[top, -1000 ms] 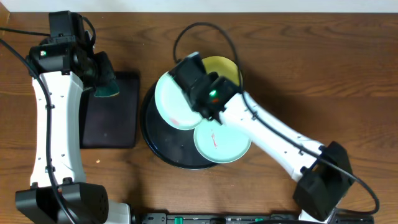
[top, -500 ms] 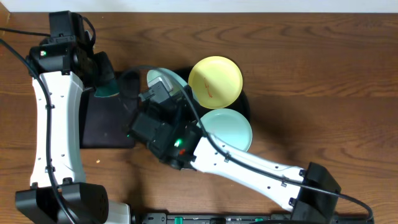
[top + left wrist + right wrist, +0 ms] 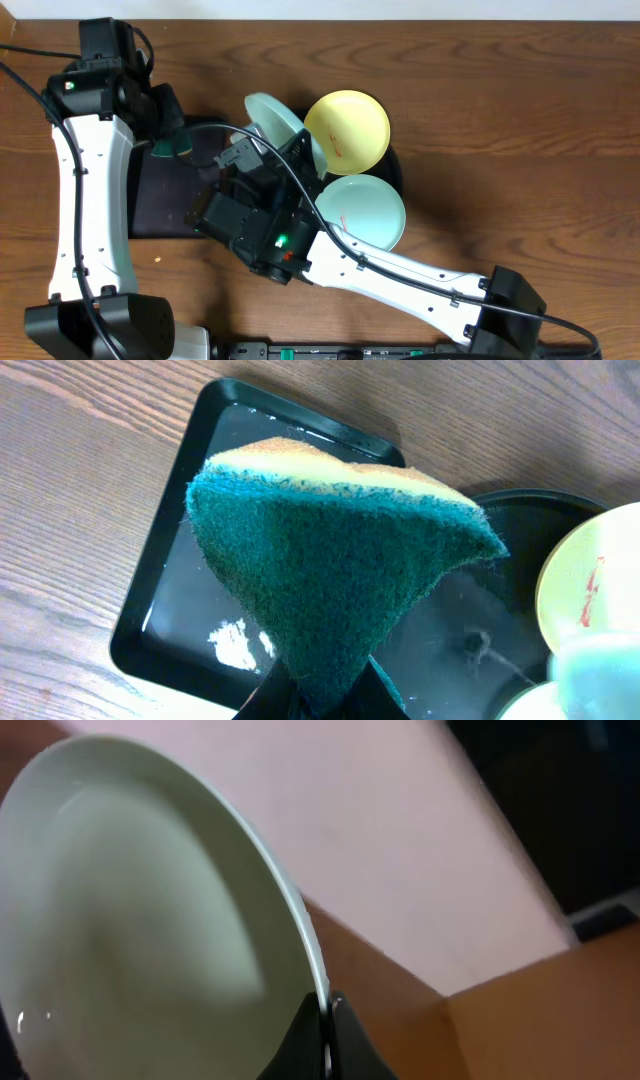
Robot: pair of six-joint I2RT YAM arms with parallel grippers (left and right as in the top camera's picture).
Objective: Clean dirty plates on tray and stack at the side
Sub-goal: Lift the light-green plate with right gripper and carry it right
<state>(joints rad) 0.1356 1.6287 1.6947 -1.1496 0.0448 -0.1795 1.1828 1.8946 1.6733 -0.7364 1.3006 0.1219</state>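
Right, from the right wrist: the right gripper point(image 3: 325, 1035) is nipped tight on the turquoise plate's point(image 3: 150, 920) rim at four o'clock. Left wrist: the left gripper point(image 3: 318, 698) is clamped on a green sponge point(image 3: 330, 560) above the rectangular tray point(image 3: 175, 590). Overhead: that plate is tilted at the round tray's point(image 3: 397, 165) ten o'clock, the yellow plate point(image 3: 347, 130) lies at twelve, and the second turquoise plate point(image 3: 362, 212) lies at five.

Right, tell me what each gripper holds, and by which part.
Left gripper: green sponge, pinched at its narrow end. Right gripper: turquoise plate, clamped at its rim.
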